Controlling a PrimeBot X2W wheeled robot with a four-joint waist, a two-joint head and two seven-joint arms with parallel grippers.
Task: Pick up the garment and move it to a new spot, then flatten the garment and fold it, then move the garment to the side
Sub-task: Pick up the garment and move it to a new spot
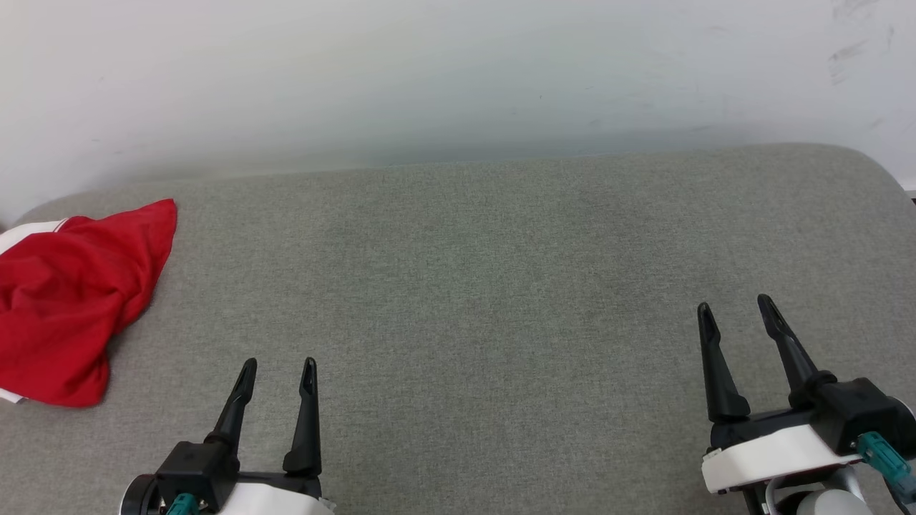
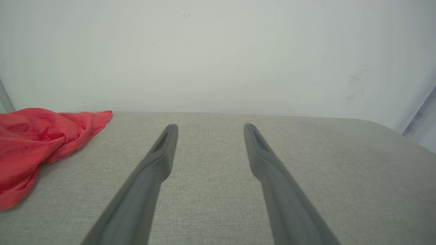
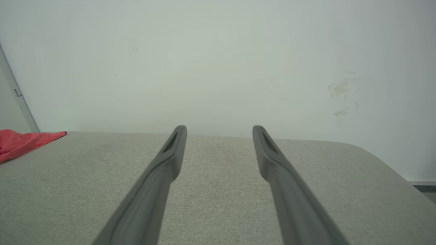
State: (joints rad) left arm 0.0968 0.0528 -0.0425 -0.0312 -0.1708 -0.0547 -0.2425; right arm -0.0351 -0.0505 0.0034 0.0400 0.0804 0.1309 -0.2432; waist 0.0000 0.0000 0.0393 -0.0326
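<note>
Nearest you, your left gripper (image 1: 280, 362) sits at lower left, its two long dark fingers spread apart and holding nothing. Your right gripper (image 1: 735, 302), at lower right, is likewise spread and empty. Both point across the grey woven-fabric padded surface (image 1: 465, 286). Farther out, well to the left of the left gripper, the crumpled red soft jersey garment (image 1: 71, 300) with a white sleeve edge lies heaped at the surface's left end. Beyond stands a plain white wall (image 1: 429, 71).
</note>
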